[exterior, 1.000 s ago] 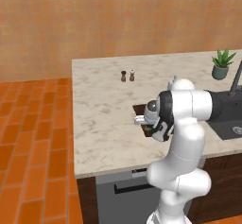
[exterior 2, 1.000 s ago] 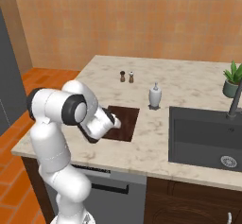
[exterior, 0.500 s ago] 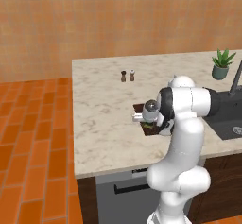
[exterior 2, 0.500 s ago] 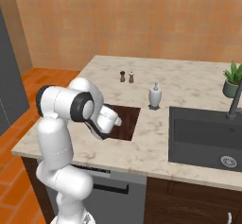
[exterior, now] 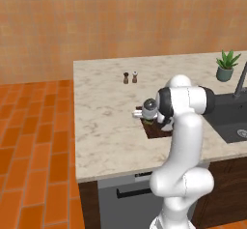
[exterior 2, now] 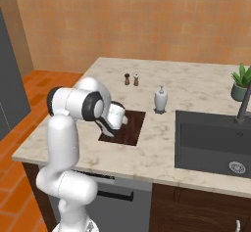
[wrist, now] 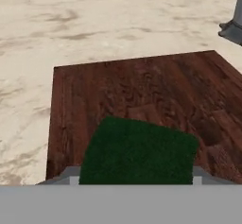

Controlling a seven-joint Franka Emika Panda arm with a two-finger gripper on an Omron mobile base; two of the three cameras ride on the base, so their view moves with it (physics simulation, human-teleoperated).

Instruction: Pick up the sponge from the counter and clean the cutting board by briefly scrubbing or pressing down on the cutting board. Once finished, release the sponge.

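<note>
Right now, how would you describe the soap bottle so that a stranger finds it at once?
On the counter, look just left of the dark sink. The soap bottle stands there beyond the cutting board, white, taller and rounder than the two small shakers farther back.

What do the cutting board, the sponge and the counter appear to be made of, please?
Cutting board: dark brown wood, matte, visible grain. Sponge: dark green fuzzy scouring top, probably synthetic fibre. Counter: cream marble-look stone with brown veins, possibly laminate.
</note>
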